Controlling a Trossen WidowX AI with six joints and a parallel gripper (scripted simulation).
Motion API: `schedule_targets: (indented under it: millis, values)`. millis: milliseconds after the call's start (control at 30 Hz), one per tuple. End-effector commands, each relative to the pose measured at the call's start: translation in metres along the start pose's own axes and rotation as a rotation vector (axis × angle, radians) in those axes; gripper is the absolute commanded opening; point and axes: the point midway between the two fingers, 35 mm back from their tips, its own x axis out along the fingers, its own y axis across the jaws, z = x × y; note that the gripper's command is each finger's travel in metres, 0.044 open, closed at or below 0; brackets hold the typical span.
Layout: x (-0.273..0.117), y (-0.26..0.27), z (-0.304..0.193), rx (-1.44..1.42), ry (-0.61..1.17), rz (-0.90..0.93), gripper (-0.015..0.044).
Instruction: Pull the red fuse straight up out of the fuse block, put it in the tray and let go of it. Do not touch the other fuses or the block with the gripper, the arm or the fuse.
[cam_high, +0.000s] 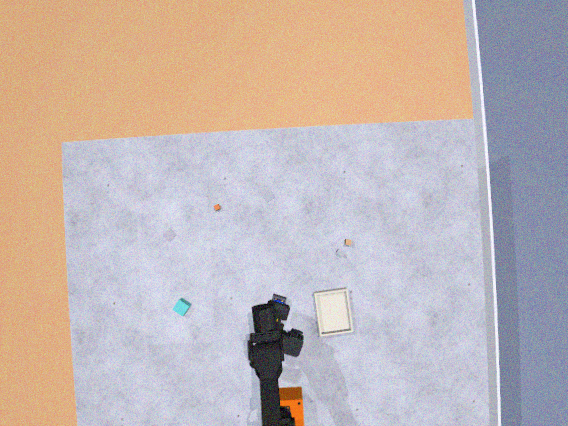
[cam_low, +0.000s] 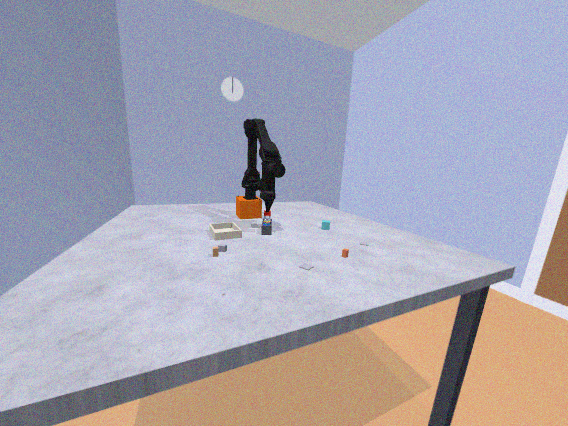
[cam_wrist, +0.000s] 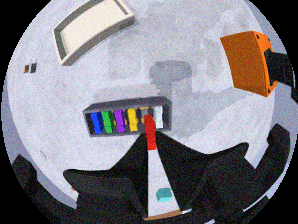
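My gripper (cam_low: 268, 209) (cam_wrist: 150, 136) is shut on the red fuse (cam_low: 267, 213) (cam_wrist: 150, 131), which points down from the fingertips. The fuse is just above the dark fuse block (cam_high: 279, 296) (cam_low: 266, 232) (cam_wrist: 128, 104), and its emptied slot shows behind it in the wrist view. Blue (cam_wrist: 96, 123), green (cam_wrist: 107, 122), purple (cam_wrist: 119, 121), yellow (cam_wrist: 132, 120) and white (cam_wrist: 159, 117) fuses stand in the block. The cream tray (cam_high: 334, 312) (cam_low: 227, 235) (cam_wrist: 92, 27) is empty, to the right of the block in the top view. The arm hides most of the block there.
A teal cube (cam_high: 182, 306) (cam_low: 326, 225) (cam_wrist: 164, 194) lies on the block's other side from the tray. A small orange-red cube (cam_high: 217, 207) (cam_low: 345, 253), a tan block (cam_high: 348, 242) (cam_low: 215, 252) and a grey piece (cam_low: 222, 248) lie farther out. The orange base (cam_low: 248, 207) (cam_wrist: 250, 62) is behind.
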Motion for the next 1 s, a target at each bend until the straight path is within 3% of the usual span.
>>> schedule_targets:
  millis: [0,333,967]
  values:
    - [-0.006,0.001,0.000,0.004,-0.003,0.005,0.0000]
    - [-0.016,0.006,0.005,0.004,-0.004,0.005,0.0000]
    - [-0.019,0.062,0.082,0.004,-0.012,0.008,0.0000]
